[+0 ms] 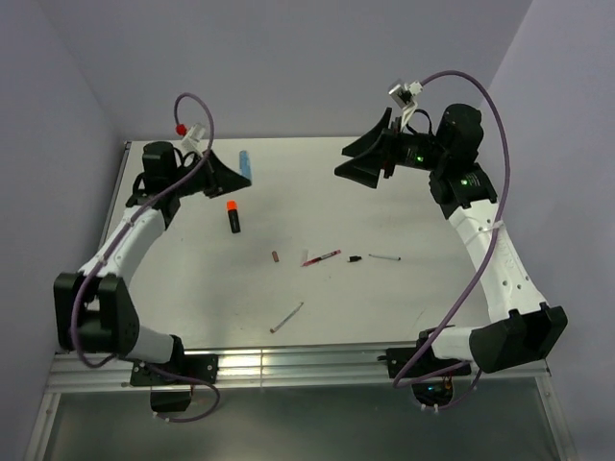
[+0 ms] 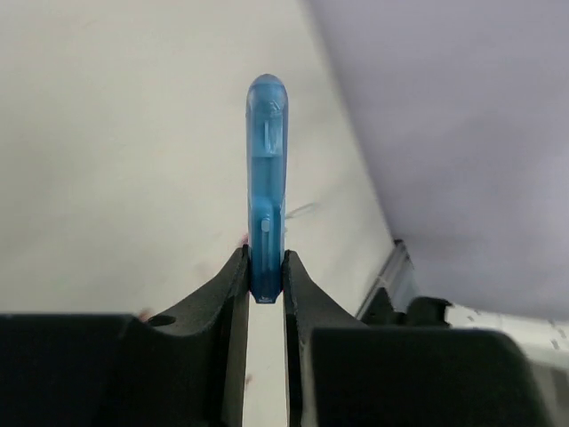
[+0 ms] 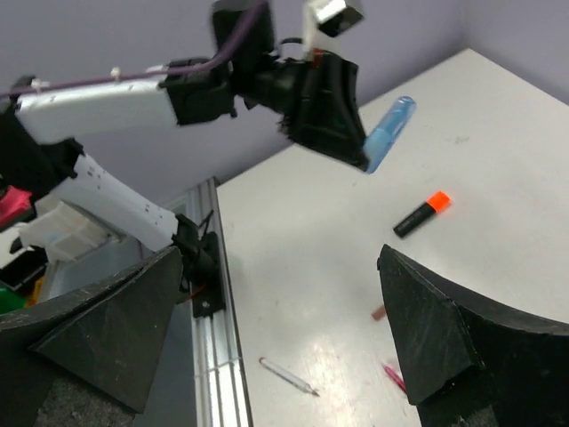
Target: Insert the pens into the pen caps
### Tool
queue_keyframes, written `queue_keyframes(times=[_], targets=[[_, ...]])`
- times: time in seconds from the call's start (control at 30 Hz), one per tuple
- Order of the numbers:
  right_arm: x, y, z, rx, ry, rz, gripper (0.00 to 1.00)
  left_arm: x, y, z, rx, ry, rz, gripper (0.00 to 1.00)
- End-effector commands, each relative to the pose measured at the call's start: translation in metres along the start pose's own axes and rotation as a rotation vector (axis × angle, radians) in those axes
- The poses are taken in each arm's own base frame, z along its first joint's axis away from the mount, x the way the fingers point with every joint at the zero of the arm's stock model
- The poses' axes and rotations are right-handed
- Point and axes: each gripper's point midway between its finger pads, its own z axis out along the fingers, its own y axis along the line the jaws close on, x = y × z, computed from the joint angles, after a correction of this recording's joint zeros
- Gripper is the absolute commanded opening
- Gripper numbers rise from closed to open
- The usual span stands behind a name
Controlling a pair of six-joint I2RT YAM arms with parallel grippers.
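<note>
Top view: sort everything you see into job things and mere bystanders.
Job: light-blue marker in left gripper, black marker, red pen, white pen, grey pen, dark red cap, black cap.
Lying about: purple cable, aluminium rail.

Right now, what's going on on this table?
The left gripper is shut on a blue marker and holds it up off the table. The right gripper hangs in the air opposite, wide open and empty. On the table lie a black marker, a red pen, a white pen and a grey pen. A red cap and a black cap lie loose beside them.
</note>
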Motion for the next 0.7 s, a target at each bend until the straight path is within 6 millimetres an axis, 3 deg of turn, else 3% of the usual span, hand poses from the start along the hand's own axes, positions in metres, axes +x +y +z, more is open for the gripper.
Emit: queue_keyframes(times=[0.0, 0.1, 0.2, 0.4, 0.67], targets=[[0.005, 0.000, -0.012, 0.082, 0.020, -0.099, 0.99, 0.050, 0.126, -0.038, -0.367, 0.178, -0.253, 0.00], [0.017, -0.009, -0.018, 0.142, 0.039, -0.131, 0.99, 0.069, 0.185, -0.067, -0.485, 0.228, -0.415, 0.00], [0.027, -0.014, -0.023, 0.168, 0.051, -0.130, 0.99, 0.090, 0.214, -0.075, -0.526, 0.290, -0.444, 0.00], [0.036, -0.020, -0.025, 0.188, 0.071, -0.121, 0.97, 0.122, 0.252, -0.076, -0.579, 0.395, -0.469, 0.00], [0.039, -0.020, -0.026, 0.186, 0.087, -0.118, 0.94, 0.122, 0.275, -0.060, -0.566, 0.449, -0.477, 0.00]])
